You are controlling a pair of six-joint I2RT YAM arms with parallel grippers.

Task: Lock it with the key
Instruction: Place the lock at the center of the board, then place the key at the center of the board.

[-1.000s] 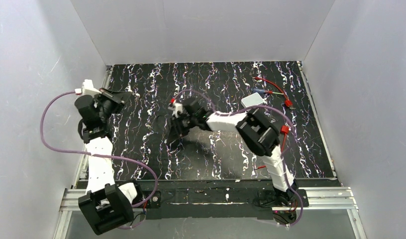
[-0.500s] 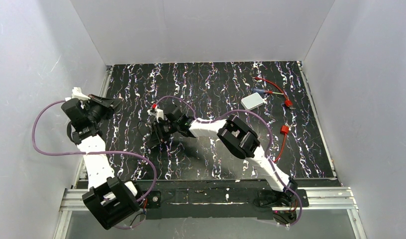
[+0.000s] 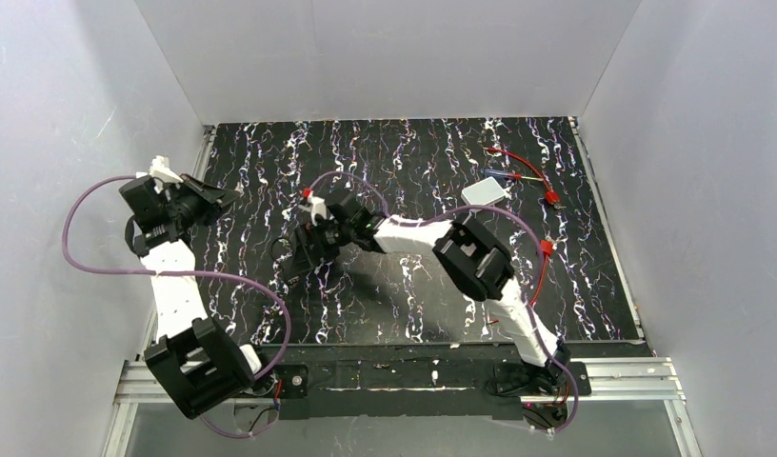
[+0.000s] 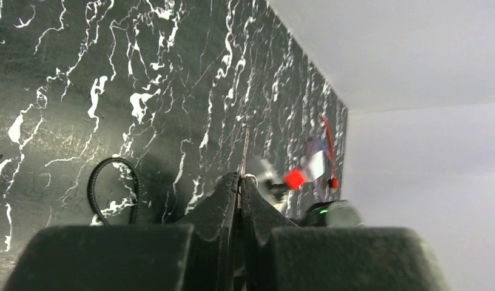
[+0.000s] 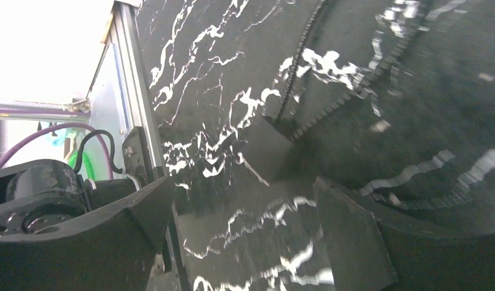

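As left fingers pinch key — right fingers gape

Even soft light (right-wrist view blurry)

White links, black joints, purple cables

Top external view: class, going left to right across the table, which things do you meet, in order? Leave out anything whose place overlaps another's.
Left end effector → right end effector → white box → red plug by the right arm.
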